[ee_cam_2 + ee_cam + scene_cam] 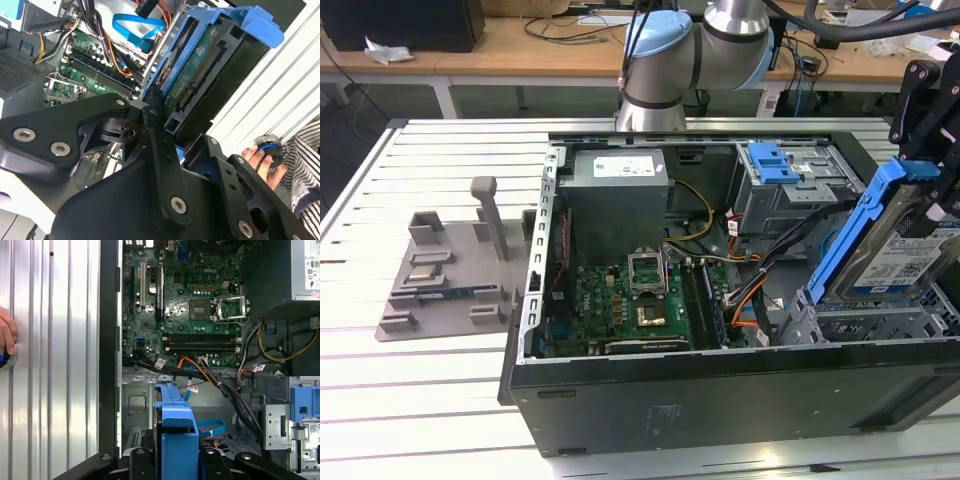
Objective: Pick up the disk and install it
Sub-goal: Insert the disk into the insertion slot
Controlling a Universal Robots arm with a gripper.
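I hold the disk (905, 250) clamped between my black metal fingers (155, 135), tilted on edge above the open computer case (720, 390) at the exterior view's right. Blue plastic rails frame its flat silver body. Below lie the green motherboard (195, 305) and bundled cables (220, 382). A person's hand (262, 160) rests on the ribbed white desk (410, 400).

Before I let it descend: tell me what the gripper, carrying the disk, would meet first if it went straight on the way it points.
Probably the metal drive bay in the computer case. The gripper holds the disk on edge above that bay, and the disk's leading end would likely touch first. Depth is unclear.
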